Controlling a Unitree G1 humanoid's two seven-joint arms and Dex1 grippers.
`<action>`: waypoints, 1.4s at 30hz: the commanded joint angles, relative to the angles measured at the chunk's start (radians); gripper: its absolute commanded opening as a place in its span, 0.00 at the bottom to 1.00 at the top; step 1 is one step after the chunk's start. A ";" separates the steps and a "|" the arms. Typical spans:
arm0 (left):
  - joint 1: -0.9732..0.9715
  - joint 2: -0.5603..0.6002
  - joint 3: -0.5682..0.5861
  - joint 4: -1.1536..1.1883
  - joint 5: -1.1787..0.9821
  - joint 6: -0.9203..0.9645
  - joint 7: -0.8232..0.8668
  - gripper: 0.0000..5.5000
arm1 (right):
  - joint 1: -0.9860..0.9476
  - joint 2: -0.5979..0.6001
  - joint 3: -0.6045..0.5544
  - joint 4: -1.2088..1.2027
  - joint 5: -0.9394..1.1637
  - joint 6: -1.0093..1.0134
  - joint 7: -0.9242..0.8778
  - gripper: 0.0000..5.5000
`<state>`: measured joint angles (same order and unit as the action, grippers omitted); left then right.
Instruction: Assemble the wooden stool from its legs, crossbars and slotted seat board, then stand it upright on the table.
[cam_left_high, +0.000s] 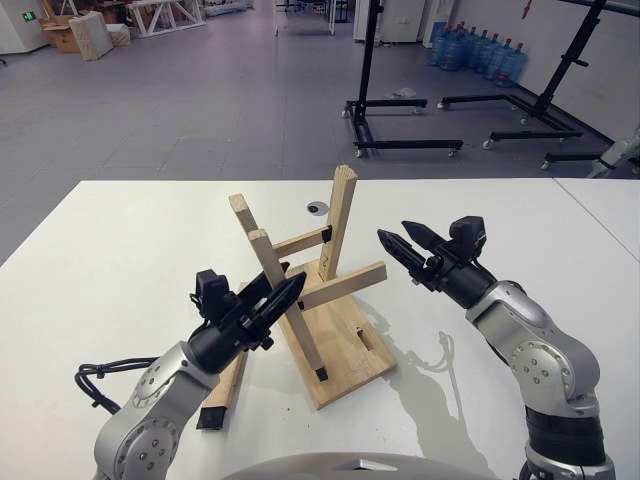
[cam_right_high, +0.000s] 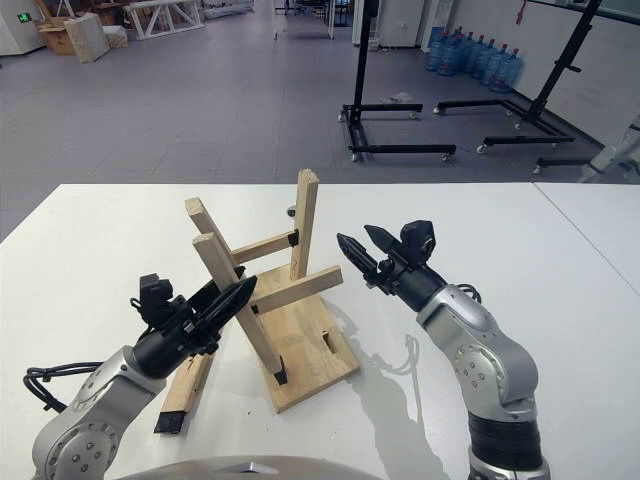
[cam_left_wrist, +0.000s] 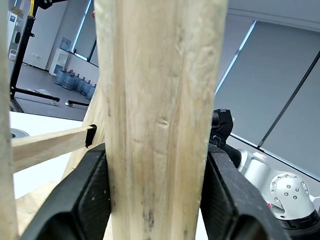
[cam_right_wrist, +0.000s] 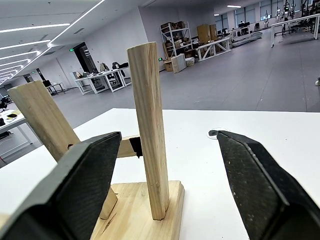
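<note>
Wide grey floor (cam_left_high: 200, 90), black stands (cam_left_high: 405, 146)

On the grey floor (cam_left_high: 200, 110) stand two black wheeled stands (cam_left_high: 405, 146), with blue water bottles (cam_left_high: 480, 52) clustered beyond them and pale wooden crates (cam_left_high: 90, 35) far left.

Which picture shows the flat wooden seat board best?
The left eye view: the seat board lies flat, nearly whole, slot visible. The right eye view matches. The right wrist view catches one end under an upright leg. In the left wrist view, the tilted leg in the left gripper hides most of it.
</note>
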<state>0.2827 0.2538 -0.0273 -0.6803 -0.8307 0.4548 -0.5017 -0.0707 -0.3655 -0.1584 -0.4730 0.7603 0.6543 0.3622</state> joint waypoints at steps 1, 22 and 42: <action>0.025 0.025 -0.016 0.032 0.064 -0.020 -0.007 0.39 | -0.003 0.012 -0.008 -0.003 0.016 0.014 -0.017 0.64; -0.086 0.215 -0.021 0.274 0.319 -0.313 -0.246 0.39 | -0.030 0.058 0.027 -0.018 0.045 0.005 -0.042 0.64; -0.221 0.405 -0.126 0.541 0.332 -0.314 -0.560 0.38 | -0.087 0.072 0.049 0.043 0.008 -0.022 -0.014 0.64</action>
<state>0.0193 0.6110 -0.0978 -0.2228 -0.6116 0.0280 -1.0629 -0.1416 -0.2983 -0.1159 -0.4387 0.7846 0.6457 0.3453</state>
